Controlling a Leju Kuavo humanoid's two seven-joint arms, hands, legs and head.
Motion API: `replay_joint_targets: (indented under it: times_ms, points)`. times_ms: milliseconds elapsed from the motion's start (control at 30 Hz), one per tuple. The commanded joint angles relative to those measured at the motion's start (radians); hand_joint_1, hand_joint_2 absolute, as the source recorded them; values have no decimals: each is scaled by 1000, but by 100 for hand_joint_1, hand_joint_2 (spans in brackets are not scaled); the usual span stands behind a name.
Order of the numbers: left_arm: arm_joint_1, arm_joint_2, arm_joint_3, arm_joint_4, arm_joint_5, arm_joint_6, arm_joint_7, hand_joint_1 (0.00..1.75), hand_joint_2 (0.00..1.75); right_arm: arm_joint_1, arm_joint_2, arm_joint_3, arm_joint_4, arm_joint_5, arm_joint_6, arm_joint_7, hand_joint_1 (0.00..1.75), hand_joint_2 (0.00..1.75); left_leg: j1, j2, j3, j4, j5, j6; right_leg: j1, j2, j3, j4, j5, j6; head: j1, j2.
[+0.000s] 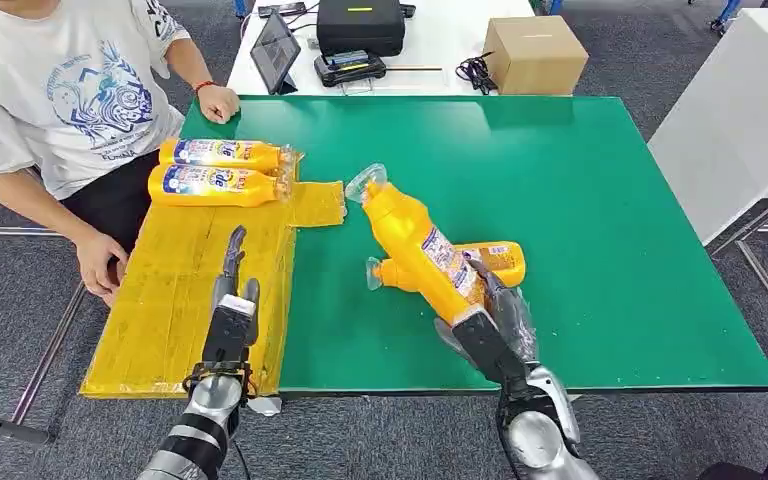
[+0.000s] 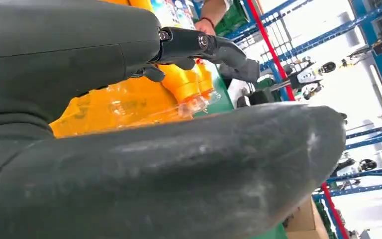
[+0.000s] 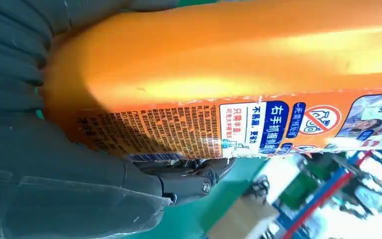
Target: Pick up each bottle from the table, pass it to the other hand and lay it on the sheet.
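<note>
My right hand (image 1: 495, 318) grips the base of an orange bottle (image 1: 415, 243) and holds it tilted above the green table (image 1: 600, 200), its clear cap pointing toward the sheet; the right wrist view shows that bottle's label (image 3: 258, 122) close up. Behind it another orange bottle (image 1: 495, 260) lies on the table. On the yellow sheet (image 1: 175, 290) at the table's left side lie two orange bottles (image 1: 222, 154) (image 1: 218, 185) side by side. My left hand (image 1: 232, 290) hovers over the sheet, open, fingers stretched out and holding nothing; its fingers (image 2: 204, 45) show in the left wrist view.
A person in a white T-shirt (image 1: 60, 90) sits at the table's left corner, one hand (image 1: 218, 102) on the table edge, the other (image 1: 100, 262) beside the sheet. A white desk behind carries a cardboard box (image 1: 534, 54), a tablet (image 1: 276, 50) and black devices.
</note>
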Motion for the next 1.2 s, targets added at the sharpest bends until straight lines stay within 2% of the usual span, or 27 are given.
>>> replay_joint_targets:
  times_ms: [33, 100, 133, 167, 233, 267, 367, 800, 1200]
  points:
    - [-3, -9, 11, -62, 35, -114, 56, 0, 0, -10, 88, -83, 19, 26, -48, -64, 175, 175, 2, 2, 3, 0, -1, -2, 2, 1, 3, 0, -1, -3, 0, 0]
    - [2, -7, -31, -101, 73, -239, 93, 0, 0, -7, 101, -90, 46, 59, -62, -108, 175, 175, 1, 1, 2, 0, -1, -2, 2, 0, 2, 0, -1, -2, 0, 0]
    - [5, -11, -48, -123, 92, -286, 109, 0, 175, -6, 112, -95, 66, 56, -58, -118, 175, 175, 1, 1, 1, 0, -1, -1, 1, 0, 1, 0, 0, -2, 0, 0]
    - [8, -12, -82, -149, 125, -363, 141, 0, 175, -5, 126, -102, 94, 59, -67, -146, 175, 175, 2, 1, 3, 0, -1, -2, 2, 0, 3, -1, -1, -3, 0, 0]
    - [10, -15, -110, -173, 143, -398, 164, 0, 175, -8, 135, -99, 137, 71, -69, -155, 175, 175, 2, 0, 3, 0, -1, -2, 2, 0, 3, -1, -1, -3, 0, 0]
    - [7, -6, -146, -187, 193, -493, 187, 0, 175, -13, 143, -84, 179, 83, -62, -174, 175, 175, 2, 1, 2, 0, -1, -2, 2, 0, 2, -1, -1, -2, 0, 0]
    - [-2, -4, -188, -195, 268, -597, 229, 0, 175, -22, 170, -38, 272, 122, -62, -213, 175, 175, 2, 1, 3, -1, -1, -2, 2, 0, 3, -2, 0, -2, 0, 0]
    - [-23, 6, -236, -183, 314, -627, 242, 0, 175, -53, 222, 74, 411, 159, -55, -225, 175, 175, 2, 3, 3, -1, -1, -2, 2, 2, 2, -1, 0, -3, 0, 0]
    - [-43, 3, -255, -179, 333, -632, 278, 0, 175, -88, 238, 147, 394, 183, -71, -226, 175, 175, 2, 2, 1, 0, -1, -2, 2, 1, 0, 0, 0, -2, 0, 0]
